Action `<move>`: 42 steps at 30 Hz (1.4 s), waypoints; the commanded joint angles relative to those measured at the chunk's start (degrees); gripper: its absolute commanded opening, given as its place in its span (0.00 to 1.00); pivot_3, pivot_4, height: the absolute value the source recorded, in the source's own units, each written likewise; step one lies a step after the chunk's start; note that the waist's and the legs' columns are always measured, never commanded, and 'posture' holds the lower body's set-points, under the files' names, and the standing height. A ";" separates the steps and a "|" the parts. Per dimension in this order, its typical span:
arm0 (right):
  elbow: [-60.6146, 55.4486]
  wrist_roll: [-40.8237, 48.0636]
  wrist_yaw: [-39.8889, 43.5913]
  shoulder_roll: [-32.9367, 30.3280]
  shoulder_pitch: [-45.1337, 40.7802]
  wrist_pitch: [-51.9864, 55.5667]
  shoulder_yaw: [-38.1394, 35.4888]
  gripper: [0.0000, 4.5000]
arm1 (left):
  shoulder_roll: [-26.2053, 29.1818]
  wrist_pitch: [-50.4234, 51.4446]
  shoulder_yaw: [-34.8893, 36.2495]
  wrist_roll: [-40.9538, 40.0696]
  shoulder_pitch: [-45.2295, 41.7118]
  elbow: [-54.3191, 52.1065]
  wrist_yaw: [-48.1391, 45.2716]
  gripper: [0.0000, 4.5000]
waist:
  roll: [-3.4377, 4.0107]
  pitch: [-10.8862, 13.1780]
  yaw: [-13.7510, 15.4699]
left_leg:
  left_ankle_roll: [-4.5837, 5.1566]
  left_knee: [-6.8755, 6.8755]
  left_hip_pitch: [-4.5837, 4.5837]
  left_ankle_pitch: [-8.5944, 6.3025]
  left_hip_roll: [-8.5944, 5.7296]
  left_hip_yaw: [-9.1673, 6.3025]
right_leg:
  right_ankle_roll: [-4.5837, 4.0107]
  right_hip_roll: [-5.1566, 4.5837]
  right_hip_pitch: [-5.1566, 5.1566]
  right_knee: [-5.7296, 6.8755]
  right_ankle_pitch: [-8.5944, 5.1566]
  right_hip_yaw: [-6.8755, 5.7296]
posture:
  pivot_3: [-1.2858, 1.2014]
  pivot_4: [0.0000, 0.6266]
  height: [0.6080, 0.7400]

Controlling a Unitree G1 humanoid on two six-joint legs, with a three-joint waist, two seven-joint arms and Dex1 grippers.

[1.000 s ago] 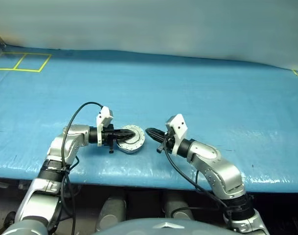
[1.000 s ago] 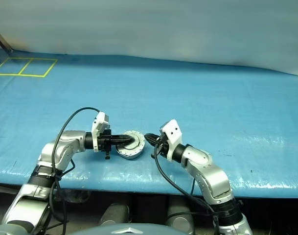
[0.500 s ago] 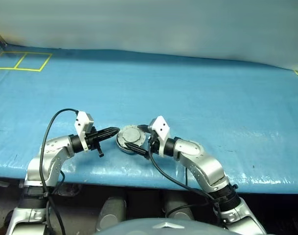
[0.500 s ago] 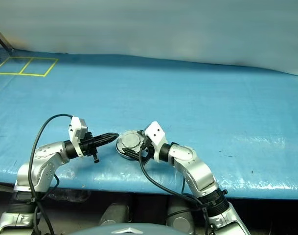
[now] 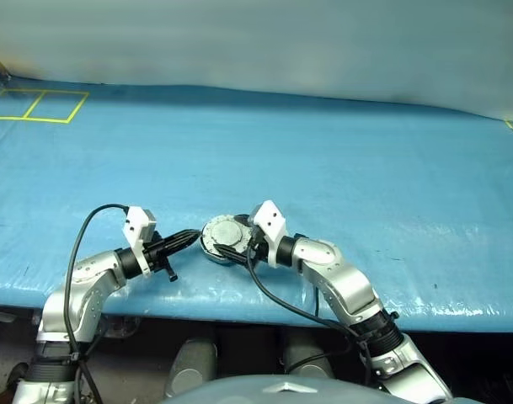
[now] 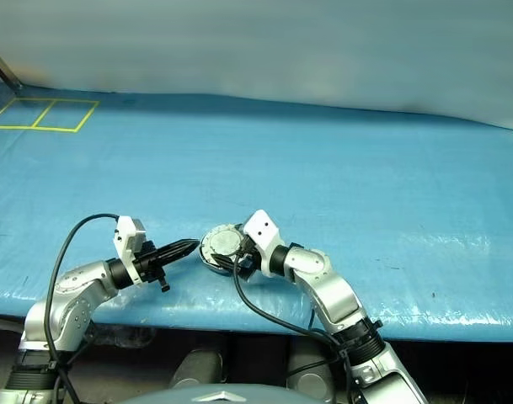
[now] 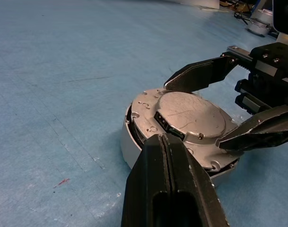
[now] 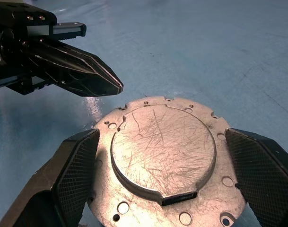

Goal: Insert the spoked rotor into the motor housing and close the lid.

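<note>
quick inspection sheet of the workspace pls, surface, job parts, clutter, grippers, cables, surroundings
surface: blue sheet-covered table, wrinkled and glossy near its front edge.
job's things: lid lies closed over the motor housing, plain scratched face up; a dark gap shows along the seam on one side. The spoked rotor is hidden, so I cannot tell whether it is inside.
clutter: silver round parts and black cables at the far edge, top right of the left wrist view.
grippers: left gripper has its jaws shut, tip just beside the housing, apart from it. right gripper has its jaws open, one on each side of the lid; contact cannot be told.
cables: black cable loops over the left arm; another hangs under the right arm.
surroundings: yellow tape squares at the far left corner; pale wall behind.
</note>
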 commanded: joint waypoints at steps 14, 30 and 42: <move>-4.05 -2.32 -1.25 0.52 -0.65 1.25 0.64 0.68 | -0.62 -2.76 2.12 -1.01 2.24 -1.49 2.91 0.00 | 0.01 0.01 -0.01 | 0.00 0.00 0.00 0.00 0.01 0.00 | -0.01 0.00 -0.01 0.00 -0.01 0.00 | 0.52 0.24 1.00; -6.82 -1.80 -4.00 4.52 0.15 8.36 1.64 0.68 | -0.98 -3.35 0.79 -0.36 3.91 -1.84 3.71 0.00 | 0.01 0.01 -0.02 | -0.01 -0.06 -0.09 -0.01 0.01 -0.01 | -0.04 0.00 -0.11 -0.01 -0.03 -0.01 | 0.52 0.24 1.00; -4.97 -3.01 -2.49 1.47 0.34 6.60 2.20 0.68 | -0.73 -3.44 0.97 -0.34 3.92 -1.69 3.69 0.00 | 0.01 0.01 0.00 | -0.02 -0.06 -0.12 -0.01 0.01 -0.02 | -0.04 -0.01 -0.13 -0.03 -0.03 -0.03 | 0.52 0.24 1.00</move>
